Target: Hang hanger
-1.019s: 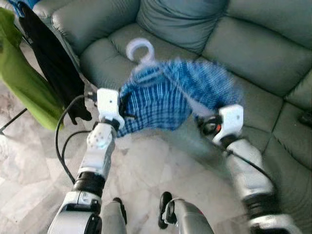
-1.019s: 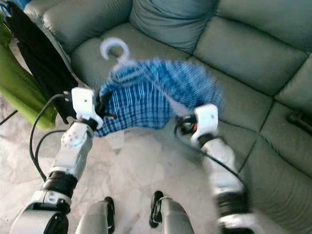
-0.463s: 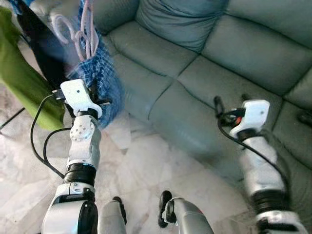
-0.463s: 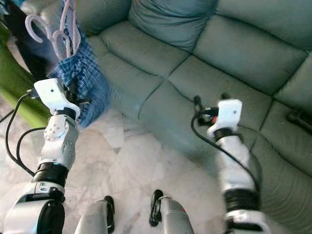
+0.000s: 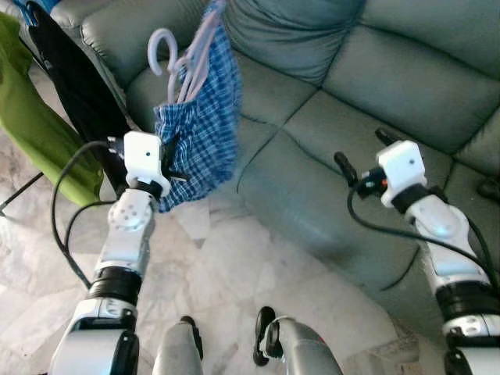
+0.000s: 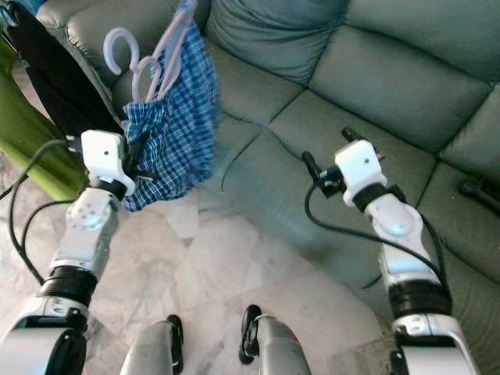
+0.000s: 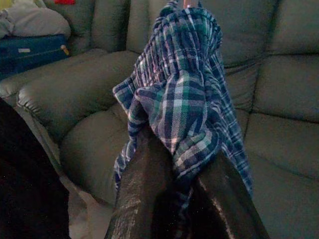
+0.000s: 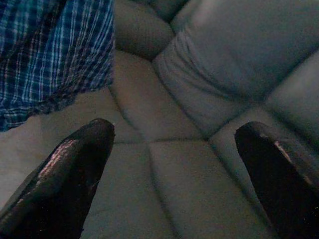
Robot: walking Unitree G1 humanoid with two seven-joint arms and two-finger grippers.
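A blue plaid garment (image 5: 200,117) sits on a pale pink hanger whose hook (image 5: 160,48) sticks up at the upper left. My left gripper (image 5: 169,160) is shut on the garment's lower edge and holds it up in front of the sofa's left end. In the left wrist view the cloth (image 7: 179,94) is bunched between the two black fingers (image 7: 144,199). My right gripper (image 5: 362,153) stands open over the sofa seat, well right of the garment, with nothing between its fingers (image 8: 65,184). The plaid cloth (image 8: 50,50) shows off to one side in the right wrist view.
A grey-green leather sofa (image 5: 375,86) spans the back and right. A black garment (image 5: 78,94) and a green one (image 5: 35,148) hang at the far left. Pale marble floor (image 5: 234,281) lies in front. A dark object (image 5: 491,187) lies on the sofa at the right edge.
The right gripper has let go of the garment and moved away to the right. The left gripper has carried hanger and garment to the left, off the sofa seat.
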